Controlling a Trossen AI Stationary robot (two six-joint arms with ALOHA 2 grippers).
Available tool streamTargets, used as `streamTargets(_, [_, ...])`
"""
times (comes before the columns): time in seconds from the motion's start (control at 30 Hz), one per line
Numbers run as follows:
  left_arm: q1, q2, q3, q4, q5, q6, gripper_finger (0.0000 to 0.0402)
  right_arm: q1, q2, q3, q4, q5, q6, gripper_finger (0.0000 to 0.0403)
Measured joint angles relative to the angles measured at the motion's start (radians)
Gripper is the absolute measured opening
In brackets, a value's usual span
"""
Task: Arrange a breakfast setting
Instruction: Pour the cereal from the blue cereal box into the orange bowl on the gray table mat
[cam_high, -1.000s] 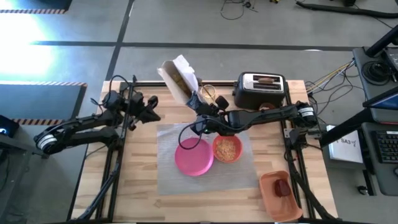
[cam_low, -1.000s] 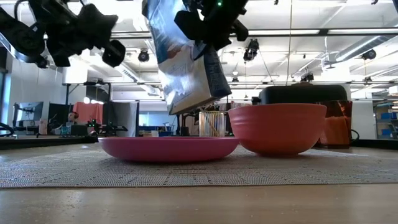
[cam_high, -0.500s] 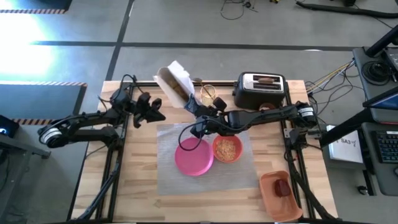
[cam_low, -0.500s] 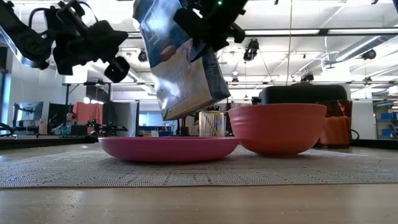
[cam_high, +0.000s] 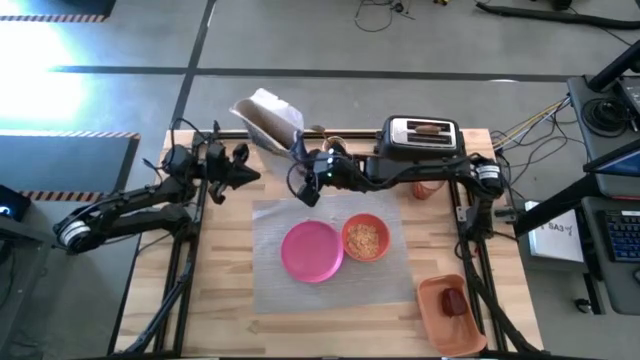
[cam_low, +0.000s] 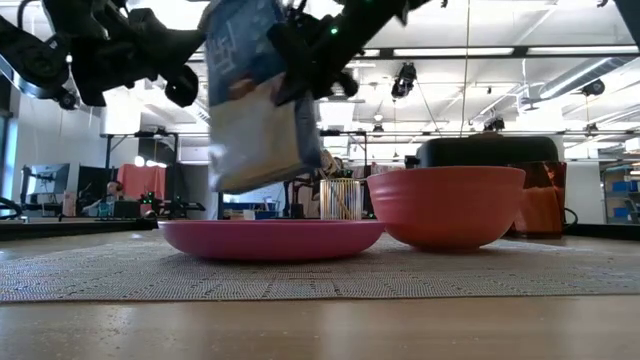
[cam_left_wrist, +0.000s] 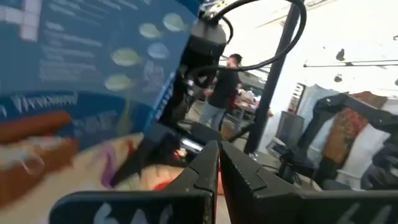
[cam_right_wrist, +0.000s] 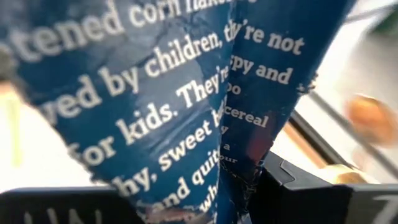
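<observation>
Right end effector clamped on blue cereal box, held tilted above bench rear, left end effector closed and empty just beside it, orange bowl of cereal touching pink plate on grey placemat.

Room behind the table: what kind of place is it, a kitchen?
Probably a robot lab or workshop, not a kitchen. The wooden table stands on a bare grey floor with loose cables, a keyboard desk sits beside it, and strip lights hang over other workstations behind.
</observation>
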Motion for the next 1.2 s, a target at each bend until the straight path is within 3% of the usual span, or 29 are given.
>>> streamTargets(0.17, [0.001,-0.008,0.0,0.001,-0.022,0.047,0.0,-0.041,0.072,-0.007,0.104,-0.105,-0.023,0.0105])
streamTargets(0.73, [-0.004,-0.159,0.0,0.101,-0.054,0.253,0.0,-0.097,0.277,0.047,0.407,-0.112,-0.071,0.0105])
streamTargets(0.83, [-0.004,-0.175,0.0,0.101,-0.053,0.236,0.0,-0.101,0.304,0.066,0.406,-0.113,-0.099,0.0105])
streamTargets(1.07, [-0.004,-0.158,0.006,0.098,-0.053,0.022,0.0,-0.102,0.357,0.119,0.401,-0.114,-0.153,0.0105])
streamTargets(1.2, [-0.004,-0.133,0.027,0.098,-0.053,0.054,0.0,-0.108,0.378,0.15,0.399,-0.114,-0.159,0.0106])
